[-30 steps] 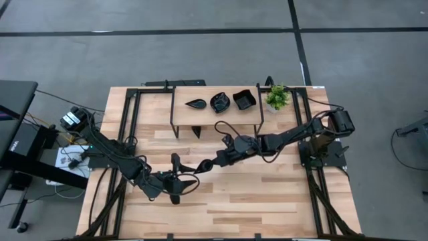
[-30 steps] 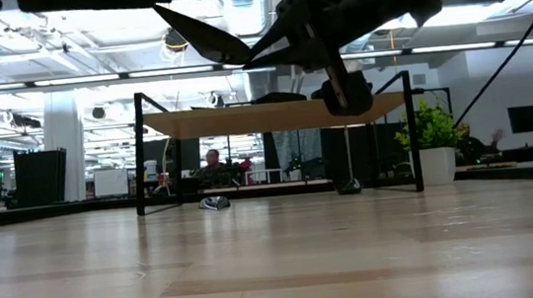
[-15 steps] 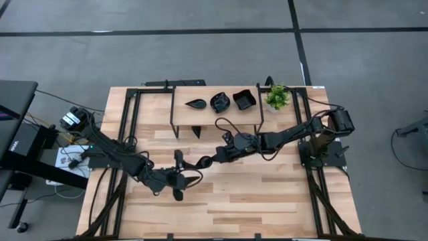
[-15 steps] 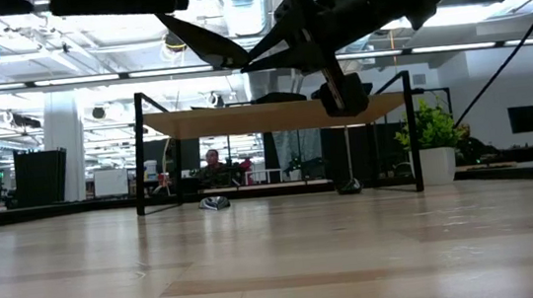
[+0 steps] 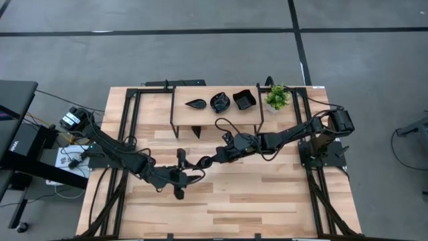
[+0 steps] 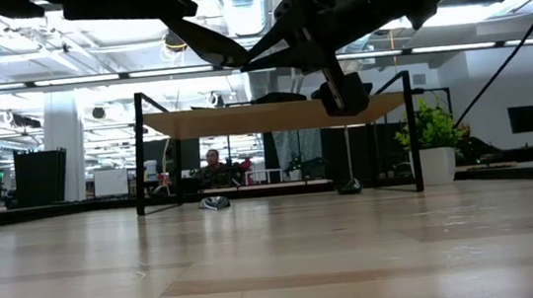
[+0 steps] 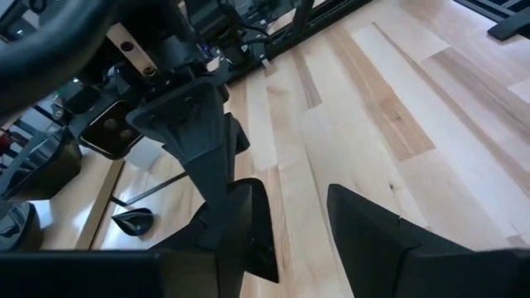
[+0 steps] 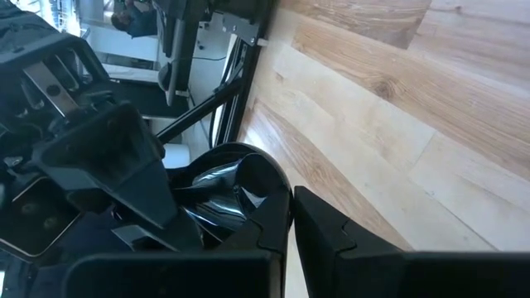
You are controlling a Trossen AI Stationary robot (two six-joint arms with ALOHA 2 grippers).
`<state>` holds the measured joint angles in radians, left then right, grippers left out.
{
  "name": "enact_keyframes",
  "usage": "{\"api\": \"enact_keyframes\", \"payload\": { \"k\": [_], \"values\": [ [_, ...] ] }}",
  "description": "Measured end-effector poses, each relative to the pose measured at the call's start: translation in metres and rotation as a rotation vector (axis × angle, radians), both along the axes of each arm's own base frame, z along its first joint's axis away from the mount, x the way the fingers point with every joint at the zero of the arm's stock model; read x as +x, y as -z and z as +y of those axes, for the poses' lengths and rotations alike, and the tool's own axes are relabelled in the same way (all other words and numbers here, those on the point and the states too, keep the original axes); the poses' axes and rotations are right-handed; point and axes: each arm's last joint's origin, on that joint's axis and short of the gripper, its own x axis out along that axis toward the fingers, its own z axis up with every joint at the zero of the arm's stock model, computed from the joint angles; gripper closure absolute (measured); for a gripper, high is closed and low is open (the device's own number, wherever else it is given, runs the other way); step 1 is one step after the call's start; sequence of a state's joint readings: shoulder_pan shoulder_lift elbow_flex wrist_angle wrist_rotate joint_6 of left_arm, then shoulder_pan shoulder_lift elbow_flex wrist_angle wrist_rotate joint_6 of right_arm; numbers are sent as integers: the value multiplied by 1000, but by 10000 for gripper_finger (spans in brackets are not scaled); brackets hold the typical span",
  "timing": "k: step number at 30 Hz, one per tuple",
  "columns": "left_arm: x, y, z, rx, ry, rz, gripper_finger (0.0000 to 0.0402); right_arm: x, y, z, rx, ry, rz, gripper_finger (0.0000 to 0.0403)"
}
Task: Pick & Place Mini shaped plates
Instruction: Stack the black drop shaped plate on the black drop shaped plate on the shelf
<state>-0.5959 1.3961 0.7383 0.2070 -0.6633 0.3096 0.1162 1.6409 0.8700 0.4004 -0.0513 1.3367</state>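
Left gripper (image 5: 179, 176) moved closer, jaws narrowing; right gripper (image 5: 204, 163) jaws clenched on plate (image 8: 217, 189).

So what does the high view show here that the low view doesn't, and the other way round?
Only the high view shows three black plates on top of the shelf: a teardrop plate, a scalloped plate and a square plate. It also shows which arm is which, with the left gripper meeting the plate in the right gripper. Only the low view shows the room behind, with a person, and both small dark items on the table under the shelf. Both show the shelf, the potted plant and the two arms.
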Motion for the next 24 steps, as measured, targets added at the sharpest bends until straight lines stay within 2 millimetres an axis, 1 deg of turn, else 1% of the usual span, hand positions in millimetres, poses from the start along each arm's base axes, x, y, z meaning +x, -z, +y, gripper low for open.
{"api": "enact_keyframes", "payload": {
  "k": [11, 24],
  "values": [
    [3, 0, 5, 0, -20, 0, 277, 0, 0, 0, 0, 0, -1, 389],
    [2, 0, 3, -8, -18, -4, 315, 2, -4, 0, 6, -3, -48, 388]
  ]
}}
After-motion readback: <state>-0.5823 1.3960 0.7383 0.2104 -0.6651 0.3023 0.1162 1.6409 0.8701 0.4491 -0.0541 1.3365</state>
